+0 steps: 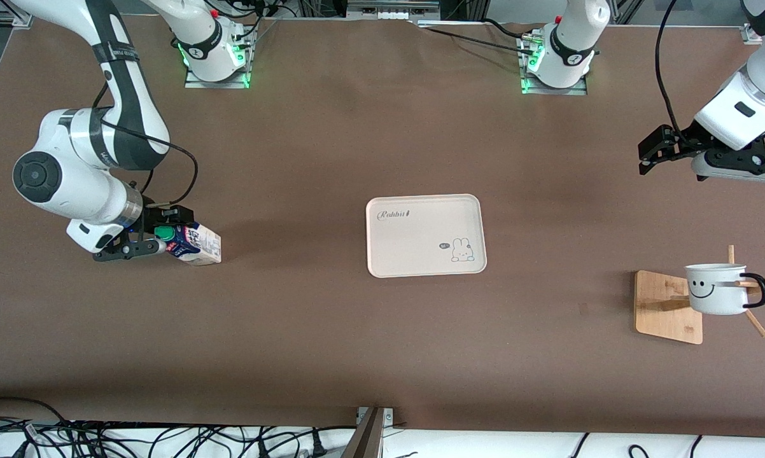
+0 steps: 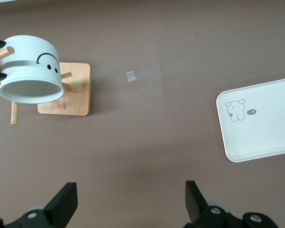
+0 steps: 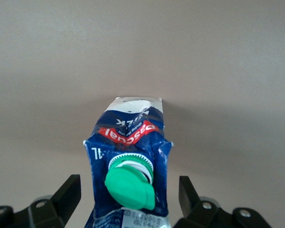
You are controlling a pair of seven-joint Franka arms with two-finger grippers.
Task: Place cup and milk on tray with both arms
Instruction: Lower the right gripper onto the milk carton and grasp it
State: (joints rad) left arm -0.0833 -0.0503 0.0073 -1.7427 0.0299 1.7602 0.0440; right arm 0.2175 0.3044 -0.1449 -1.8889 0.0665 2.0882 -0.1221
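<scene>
The milk [image 1: 198,245], a blue and white carton with a green cap, stands on the table toward the right arm's end. My right gripper [image 1: 160,239] is open around its top. In the right wrist view the carton [image 3: 128,142] sits between the fingers [image 3: 69,194] with a gap on each side. The cream tray [image 1: 414,245] lies bare at the table's middle. The white smiley cup [image 1: 716,289] hangs on a wooden rack toward the left arm's end. My left gripper [image 1: 645,156] is open and empty in the air over bare table. The left wrist view shows the cup [image 2: 31,71] and the tray [image 2: 261,128].
The rack's square wooden base [image 1: 659,305] with pegs holds the cup; it also shows in the left wrist view [image 2: 73,90]. A small scrap of tape [image 2: 131,76] lies on the brown table beside it. Cables run along the table's near edge.
</scene>
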